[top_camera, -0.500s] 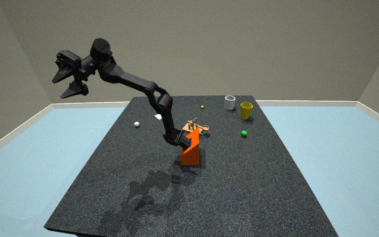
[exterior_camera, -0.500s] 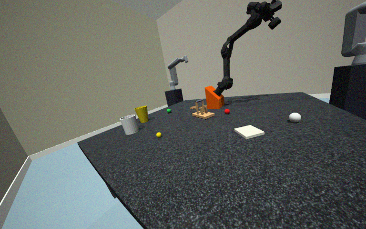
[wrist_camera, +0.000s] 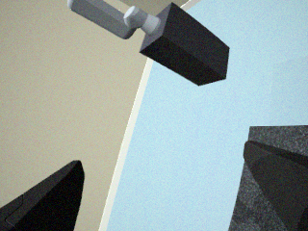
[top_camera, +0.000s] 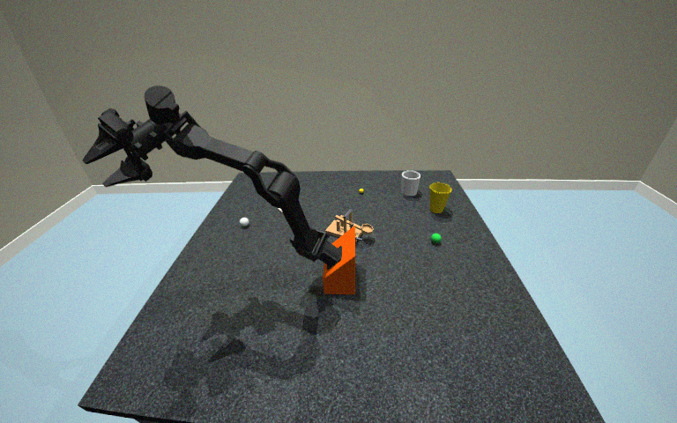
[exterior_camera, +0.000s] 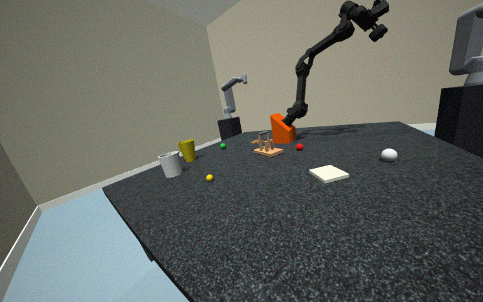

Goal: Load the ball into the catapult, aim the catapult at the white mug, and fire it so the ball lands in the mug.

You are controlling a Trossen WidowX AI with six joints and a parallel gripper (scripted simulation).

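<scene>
The wooden catapult (top_camera: 356, 230) (exterior_camera: 267, 146) stands on the dark table (top_camera: 384, 324) (exterior_camera: 311, 231) just behind the arm's orange base (top_camera: 339, 272) (exterior_camera: 282, 131). Its spoon looks empty. The white mug (top_camera: 410, 182) (exterior_camera: 170, 163) stands at the far edge, next to a yellow cup (top_camera: 439, 196) (exterior_camera: 187, 150). A yellow ball (top_camera: 360, 190) (exterior_camera: 209, 177), a green ball (top_camera: 435, 238) (exterior_camera: 222, 145), a red ball (exterior_camera: 299, 146) and a white ball (top_camera: 244, 221) (exterior_camera: 388, 154) lie loose on the table. My gripper (top_camera: 98, 170) (exterior_camera: 380, 18) (wrist_camera: 166, 159) is open and empty, raised high beyond the table's left side, far from them all.
A flat cream slab (exterior_camera: 328, 173) lies on the table near the white ball. Two grey arms on black pedestals (exterior_camera: 230, 127) (exterior_camera: 468, 112) stand off the table; one shows in the wrist view (wrist_camera: 187, 41). Light blue floor surrounds the table.
</scene>
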